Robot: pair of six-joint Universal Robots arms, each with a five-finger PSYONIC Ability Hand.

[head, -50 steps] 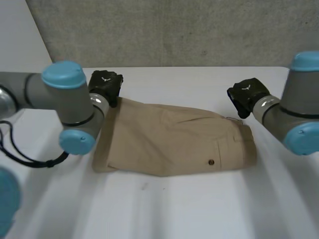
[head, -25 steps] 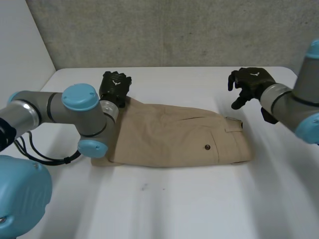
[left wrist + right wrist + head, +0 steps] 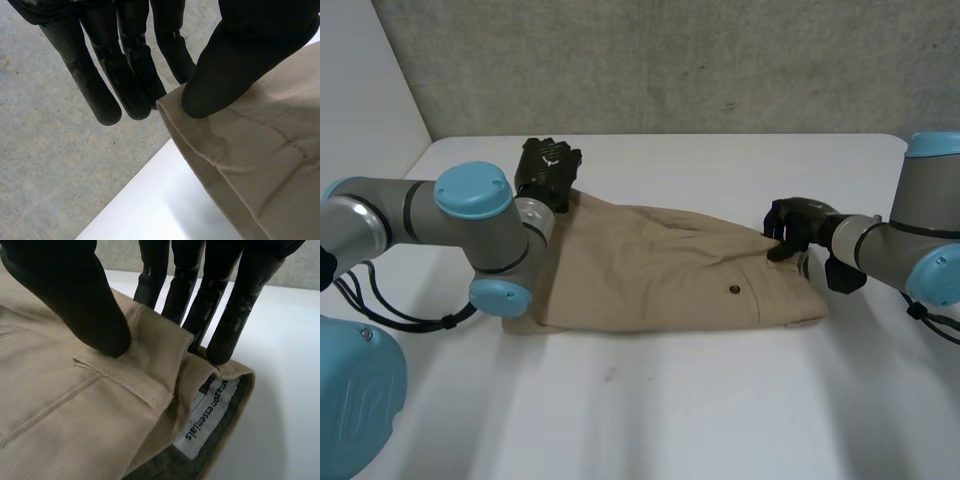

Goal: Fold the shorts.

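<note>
Left hand [image 3: 548, 170] pinched a far corner of the shorts [image 3: 660, 270] between thumb and fingers; right hand [image 3: 790, 222] likewise pinched the waistband

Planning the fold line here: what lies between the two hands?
In the head view, the tan shorts span the whole stretch from left hand to right hand, the left end held up off the white table; nothing else.

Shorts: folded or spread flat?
Folded once, leg over leg: khaki shorts lie as a single leg; right hand pinches the doubled waistband, left hand pinches the hem corner.
</note>
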